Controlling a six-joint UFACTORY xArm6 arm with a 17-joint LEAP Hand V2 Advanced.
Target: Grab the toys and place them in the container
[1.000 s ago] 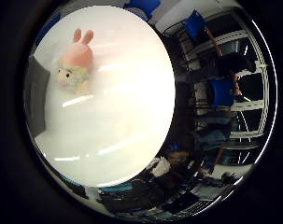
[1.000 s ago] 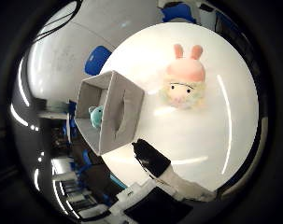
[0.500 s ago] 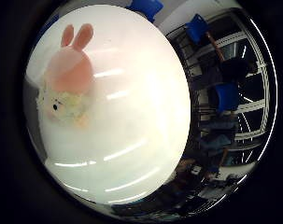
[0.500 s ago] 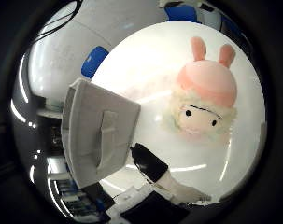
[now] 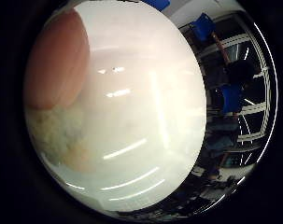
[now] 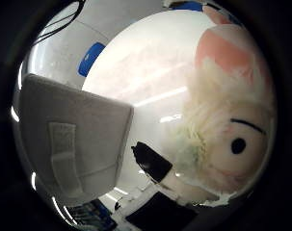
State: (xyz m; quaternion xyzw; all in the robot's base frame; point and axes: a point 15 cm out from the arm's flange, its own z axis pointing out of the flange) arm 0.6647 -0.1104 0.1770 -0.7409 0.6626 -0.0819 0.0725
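Note:
A plush doll (image 6: 222, 120) with a pink bunny hat, cream curly hair and a drawn face lies on the white table (image 5: 145, 107), very close under my palm. It fills much of the thumb side view. In the little finger side view its pink hat and cream hair (image 5: 57, 88) show just as close. A grey fabric container (image 6: 73, 144) with a sewn strap on its wall stands on the table beside the doll. One black-tipped finger of my hand (image 6: 152, 163) reaches out between the container and the doll, close against the doll's hair. The other fingers are out of sight.
Blue chairs (image 5: 232, 98) and windows (image 5: 258, 74) stand beyond the far edge of the table. A blue patch (image 6: 91, 57) shows past the table's edge behind the container.
The palm has come down close to the doll: it has grown from a small figure to filling much of both views. The container's inside, with a teal toy, is no longer visible.

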